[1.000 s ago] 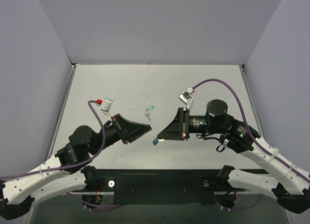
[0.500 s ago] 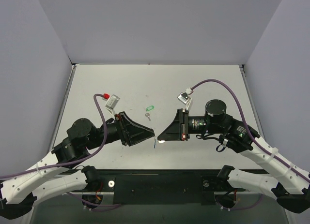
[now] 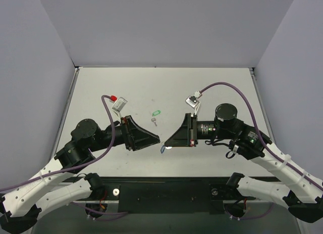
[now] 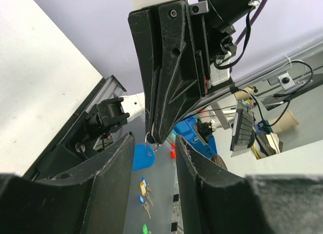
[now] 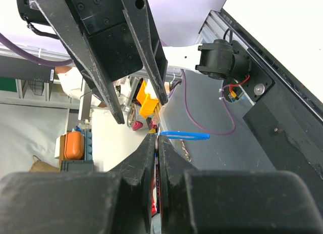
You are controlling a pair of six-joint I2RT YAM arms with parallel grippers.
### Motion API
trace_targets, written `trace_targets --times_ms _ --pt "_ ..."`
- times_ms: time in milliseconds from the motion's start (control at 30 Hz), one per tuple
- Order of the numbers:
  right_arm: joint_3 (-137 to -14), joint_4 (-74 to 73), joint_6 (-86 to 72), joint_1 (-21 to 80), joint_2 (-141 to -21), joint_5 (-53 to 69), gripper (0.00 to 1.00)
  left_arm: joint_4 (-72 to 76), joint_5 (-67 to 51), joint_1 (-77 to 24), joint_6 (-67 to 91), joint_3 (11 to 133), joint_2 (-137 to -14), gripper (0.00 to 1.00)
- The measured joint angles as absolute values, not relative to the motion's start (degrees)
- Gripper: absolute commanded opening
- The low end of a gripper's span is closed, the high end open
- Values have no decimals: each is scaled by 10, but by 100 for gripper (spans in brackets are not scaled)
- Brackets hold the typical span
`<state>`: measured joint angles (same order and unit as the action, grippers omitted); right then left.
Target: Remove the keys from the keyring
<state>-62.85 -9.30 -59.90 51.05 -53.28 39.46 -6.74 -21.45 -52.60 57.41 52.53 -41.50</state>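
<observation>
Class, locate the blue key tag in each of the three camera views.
Top external: blue key tag low centre, at the right gripper.
Left wrist: blue key tag low centre-left, under that gripper's tips.
Right wrist: blue key tag mid-frame, edge-on.
Shared landmark: the right gripper, shut on its ring.

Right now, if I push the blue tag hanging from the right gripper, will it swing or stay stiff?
Probably swings: the blue tag dangles on a thin ring pinched by the right gripper. Edge-on it looks thin, so likely light, apt to twist.
</observation>
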Motion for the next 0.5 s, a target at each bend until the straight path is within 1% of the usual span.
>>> trace_targets --times_ms 267,500 --pt "-639 -92 -599 510 -533 395 0 -50 -266 -516 594 525 -423 45" --pt "-639 -92 -599 510 -533 395 0 -15 -287 -515 609 513 -434 40"
